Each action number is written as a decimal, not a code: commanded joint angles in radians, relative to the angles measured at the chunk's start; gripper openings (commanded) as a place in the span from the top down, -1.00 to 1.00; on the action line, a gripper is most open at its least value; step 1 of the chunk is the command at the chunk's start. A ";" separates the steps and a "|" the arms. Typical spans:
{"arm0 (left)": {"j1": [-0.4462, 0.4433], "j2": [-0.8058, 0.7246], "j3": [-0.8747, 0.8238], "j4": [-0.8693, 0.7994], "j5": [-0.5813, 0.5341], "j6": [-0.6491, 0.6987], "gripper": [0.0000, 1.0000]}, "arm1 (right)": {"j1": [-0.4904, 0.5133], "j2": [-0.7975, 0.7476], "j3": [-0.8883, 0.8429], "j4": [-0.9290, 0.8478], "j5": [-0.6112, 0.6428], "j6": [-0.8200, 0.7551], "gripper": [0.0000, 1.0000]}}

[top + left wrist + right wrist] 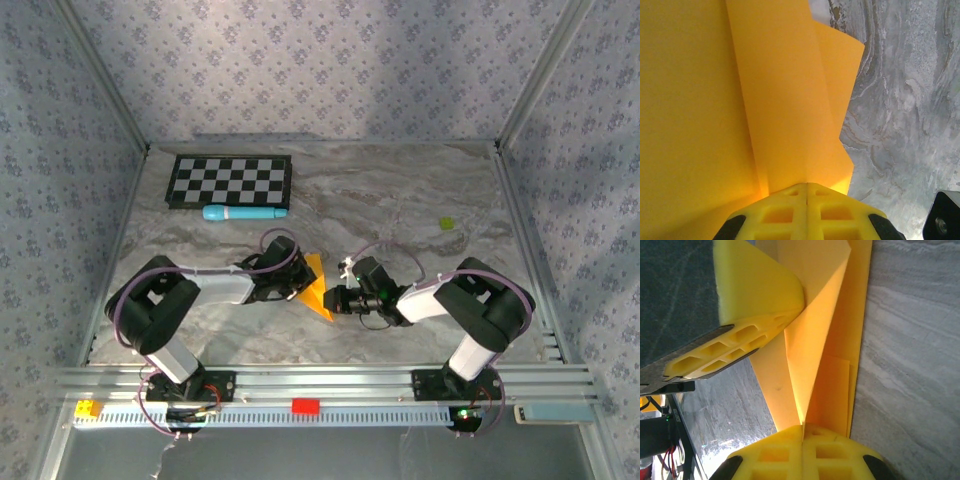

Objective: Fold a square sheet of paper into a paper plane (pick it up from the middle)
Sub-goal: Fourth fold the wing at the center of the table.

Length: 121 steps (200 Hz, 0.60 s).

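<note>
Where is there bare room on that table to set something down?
Free: the marble top between black-and-white checkerboard and small yellow-green bit; also the near strip between the arm bases. Crowded: the centre, around the folded orange paper.

The sheet of paper (pixel 785 100) looks matt, the marbled table (pixel 910 125) smooth.

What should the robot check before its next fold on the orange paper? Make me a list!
1. The left gripper is shut on the thin orange folded sheet of paper: ok.
2. The right gripper is shut on the same paper: ok.
3. The two grippers grip different edges, not bumping each other: ok.
4. The light-blue cylinder and black-and-white checkerboard lie apart from the paper: ok.
5. The folded layers line up evenly: cannot tell.
6. No tear anywhere: cannot tell, part is hidden.
</note>
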 commanded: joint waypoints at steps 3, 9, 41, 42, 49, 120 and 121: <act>-0.002 0.013 0.026 0.020 -0.012 -0.002 0.96 | -0.014 0.025 -0.002 -0.106 0.011 0.013 0.95; -0.001 0.016 0.028 0.021 -0.012 -0.001 0.96 | -0.015 0.024 -0.002 -0.107 0.009 0.015 0.95; 0.000 0.025 0.032 0.015 -0.020 0.002 0.96 | -0.022 0.022 0.001 -0.124 0.002 0.013 0.95; -0.001 0.025 0.033 0.015 -0.020 0.002 0.96 | -0.023 0.022 0.001 -0.125 0.002 0.013 0.95; 0.000 0.024 0.033 0.017 -0.023 0.002 0.96 | -0.025 0.023 0.003 -0.129 0.000 0.012 0.96; 0.012 0.039 0.046 0.009 -0.031 0.013 0.96 | -0.041 0.033 0.011 -0.154 -0.020 0.013 0.96; 0.012 0.040 0.046 0.008 -0.030 0.013 0.95 | -0.040 0.032 0.010 -0.153 -0.020 0.014 0.96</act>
